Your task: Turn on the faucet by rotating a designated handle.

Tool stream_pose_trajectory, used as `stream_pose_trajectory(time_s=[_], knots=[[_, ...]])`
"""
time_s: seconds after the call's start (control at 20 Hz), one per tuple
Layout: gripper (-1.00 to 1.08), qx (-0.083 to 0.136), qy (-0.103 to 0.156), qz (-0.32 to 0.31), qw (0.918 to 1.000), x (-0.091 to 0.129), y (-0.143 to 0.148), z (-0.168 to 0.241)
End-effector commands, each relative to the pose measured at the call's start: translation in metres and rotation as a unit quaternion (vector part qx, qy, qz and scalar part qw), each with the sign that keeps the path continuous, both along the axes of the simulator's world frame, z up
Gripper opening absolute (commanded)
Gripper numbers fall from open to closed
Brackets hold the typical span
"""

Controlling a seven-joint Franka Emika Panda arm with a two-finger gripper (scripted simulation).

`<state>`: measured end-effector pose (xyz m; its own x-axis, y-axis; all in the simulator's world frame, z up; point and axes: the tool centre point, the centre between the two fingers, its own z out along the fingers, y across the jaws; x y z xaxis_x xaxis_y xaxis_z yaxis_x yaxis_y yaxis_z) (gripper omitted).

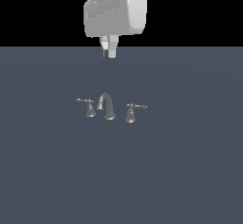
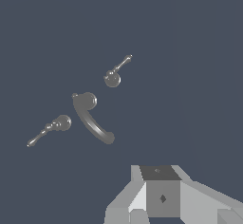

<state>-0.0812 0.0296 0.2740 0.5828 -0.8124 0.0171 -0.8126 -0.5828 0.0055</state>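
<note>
The tiny silver-grey faucet stands mid-scene, its arched spout between two lever handles. The handle is the one on the exterior view's right, its thin lever pointing right. The twin handle points left. My gripper hangs well above and in front of the faucet, fingers together, holding nothing and touching nothing. In the wrist view the spout curves toward my gripper. There the handle and the twin sit on either side of the spout's base.
The faucet sits on a flat dark blue-grey floor. The white arm body rises above the gripper against a black backdrop.
</note>
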Motion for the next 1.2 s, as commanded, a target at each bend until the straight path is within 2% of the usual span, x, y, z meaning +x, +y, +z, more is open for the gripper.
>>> stream_pose_trajectory(time_s=[0.0, 0.3, 0.6, 0.8, 1.15], knots=[[-1.0, 0.001, 0.0, -0.03, 0.9996, 0.012, -0.003, -0.014], [-1.0, 0.003, -0.001, -0.1, 0.9949, 0.039, -0.015, -0.048], [-1.0, 0.004, -0.001, -0.174, 0.9847, 0.066, -0.031, -0.084], [-1.0, 0.004, -0.001, -0.228, 0.9736, 0.085, -0.046, -0.11], [-1.0, 0.005, -0.001, -0.319, 0.9479, 0.112, -0.076, -0.154]])
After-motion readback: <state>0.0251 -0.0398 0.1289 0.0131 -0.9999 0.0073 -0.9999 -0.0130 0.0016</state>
